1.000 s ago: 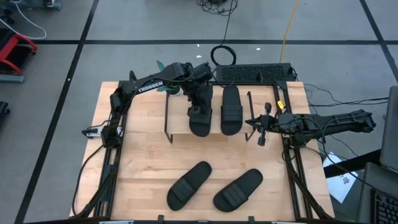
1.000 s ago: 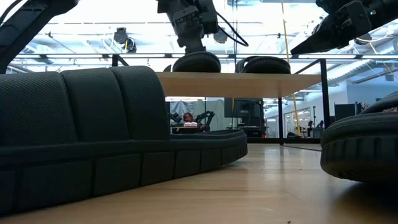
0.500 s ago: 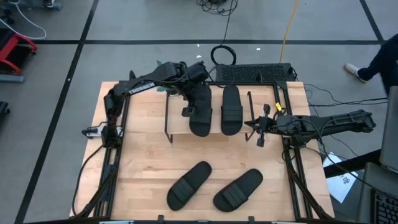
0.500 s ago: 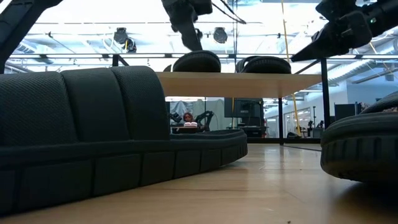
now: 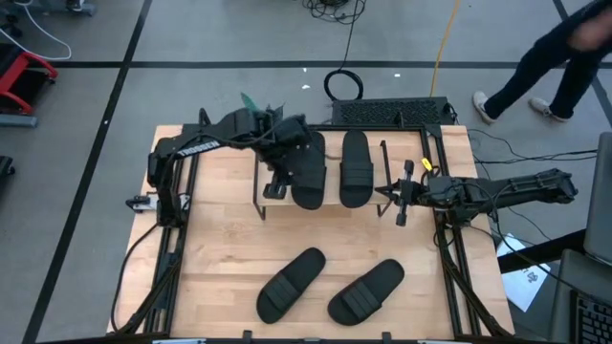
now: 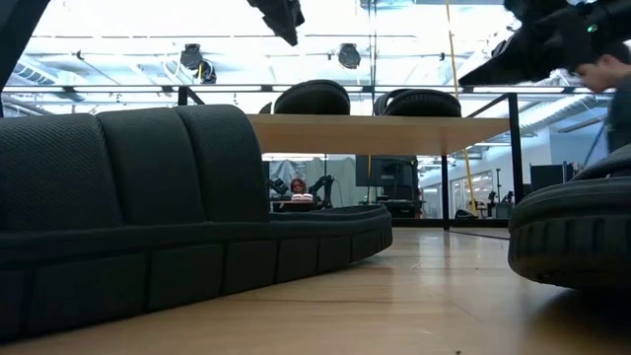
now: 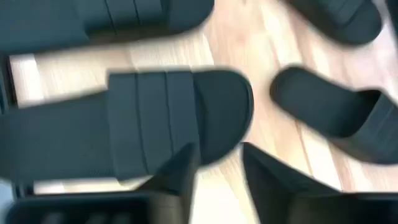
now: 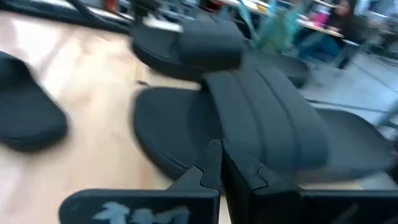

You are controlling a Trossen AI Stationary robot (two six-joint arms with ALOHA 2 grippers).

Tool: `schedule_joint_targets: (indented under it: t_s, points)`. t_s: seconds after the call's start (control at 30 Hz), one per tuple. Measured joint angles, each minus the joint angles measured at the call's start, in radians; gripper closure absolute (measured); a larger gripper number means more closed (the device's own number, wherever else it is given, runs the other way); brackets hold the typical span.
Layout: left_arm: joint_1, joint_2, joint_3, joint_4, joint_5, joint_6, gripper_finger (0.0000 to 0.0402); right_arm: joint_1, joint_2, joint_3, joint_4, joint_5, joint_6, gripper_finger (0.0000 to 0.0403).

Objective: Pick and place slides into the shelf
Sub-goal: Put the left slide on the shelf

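Two black slides lie side by side on the shelf's light wood top board [image 5: 328, 203], the left one [image 5: 308, 174] and the right one [image 5: 355, 170]. Two more slides [image 5: 290, 284] [image 5: 365, 290] rest sole-down on the table nearer the front edge. My left gripper [image 5: 274, 185] hangs open above the shelf's left part, beside the left shelf slide [image 7: 155, 124]; its fingers touch nothing. My right gripper [image 5: 401, 208] is shut and waits just off the shelf's right end, level with the board [image 6: 394, 120].
The shelf's thin black metal legs [image 5: 258, 196] stand on the wooden tabletop. A black keyboard-like unit [image 5: 392, 112] sits at the table's far edge. A person [image 5: 559, 57] walks on the floor beyond the far right corner. Bare wood [image 5: 220, 248] lies between shelf and front slides.
My left gripper has risen off the left slide on the shelf and moved toward the table's left edge; that slide stays on the board. A person has walked into view beyond the table's far right.
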Motion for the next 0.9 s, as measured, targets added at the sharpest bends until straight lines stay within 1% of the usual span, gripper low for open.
schedule_joint_targets:
  t_s: [0.07, 0.1, 0.13, 0.3, 0.4, 0.53, 0.67, 0.77, 0.9]
  points:
    - [-0.024, 0.000, 0.000, -0.043, -0.058, -0.051, 0.0353, 0.016, -0.010, 0.000, 0.021, -0.065, 0.001, 0.0403]
    - [-0.032, 0.000, 0.000, -0.060, -0.081, -0.080, 0.0376, 0.027, -0.017, 0.000, 0.027, -0.089, 0.001, 0.0403]
    - [-0.040, 0.000, -0.002, -0.065, -0.100, -0.113, 0.0388, 0.039, -0.024, 0.000, 0.031, -0.104, 0.000, 0.0403]
    - [-0.083, -0.001, -0.053, -0.042, -0.173, -0.204, 0.0388, 0.079, -0.058, 0.000, 0.043, -0.108, 0.000, 0.0403]
    - [-0.103, -0.001, -0.131, -0.017, -0.194, -0.249, 0.0399, 0.091, -0.068, 0.000, 0.043, -0.108, 0.001, 0.0403]
    - [-0.133, 0.000, -0.243, -0.001, -0.269, -0.277, 0.0398, 0.102, -0.070, 0.000, 0.043, -0.107, 0.001, 0.0403]
    - [-0.152, 0.000, -0.315, 0.041, -0.324, -0.294, 0.0399, 0.104, -0.069, 0.000, 0.043, -0.106, 0.001, 0.0403]
    - [-0.153, 0.000, -0.326, 0.072, -0.365, -0.306, 0.0401, 0.104, -0.070, 0.000, 0.050, -0.106, 0.001, 0.0403]
    - [-0.153, -0.001, -0.325, 0.101, -0.376, -0.304, 0.0401, 0.104, -0.069, 0.000, 0.060, -0.106, 0.001, 0.0403]
